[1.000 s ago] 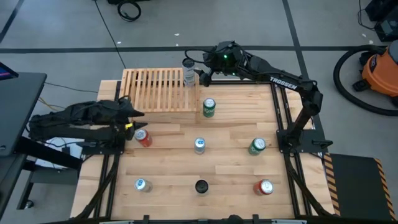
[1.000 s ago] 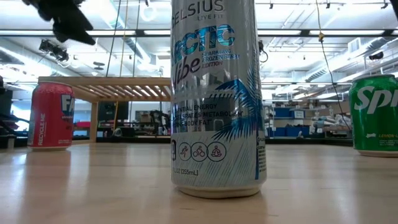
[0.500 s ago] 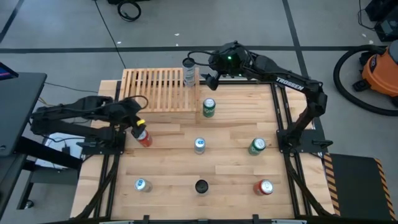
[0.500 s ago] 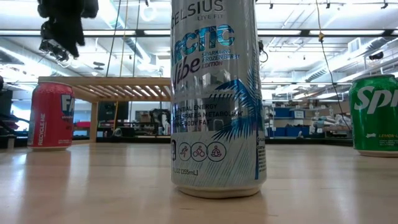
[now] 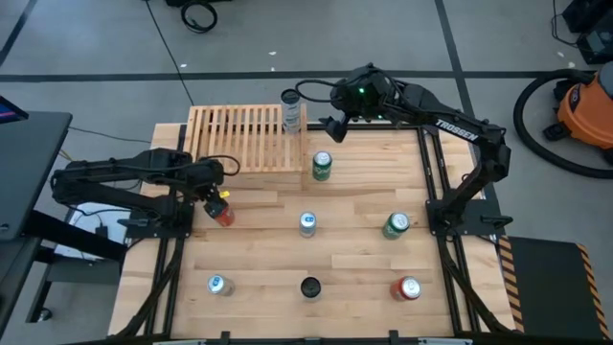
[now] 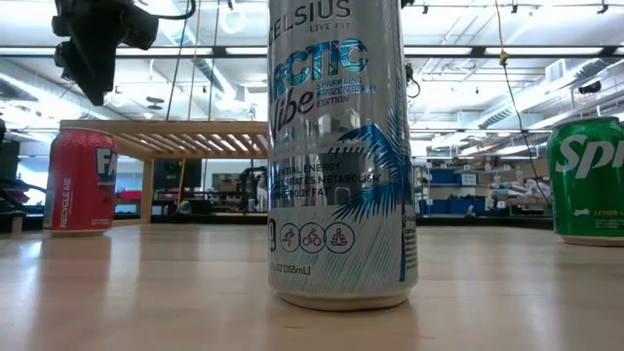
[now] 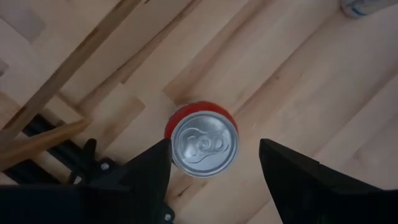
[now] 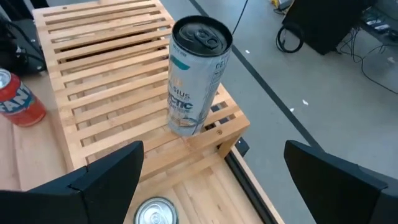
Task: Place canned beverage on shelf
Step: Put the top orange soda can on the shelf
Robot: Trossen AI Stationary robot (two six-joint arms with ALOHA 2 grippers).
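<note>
The light-wood slatted shelf (image 5: 239,144) is sitting at the far-left corner of the tabletop (image 5: 354,259). A tall silver Celsius can (image 5: 292,112) is standing upright on the shelf's right end. The right gripper (image 5: 329,126) is hovering just beside that can, on its right, with jaws spread wide and holding nothing.

The left gripper (image 5: 215,188) is hanging near the tabletop's left edge, pointing down over an upright red can (image 5: 223,214) that is standing on the wood just in front of the shelf. Its jaws are parted, one finger on either side of the can's top, and are gripping nothing.

A green can (image 5: 322,166) is standing on the tabletop beside the shelf's right front corner.
</note>
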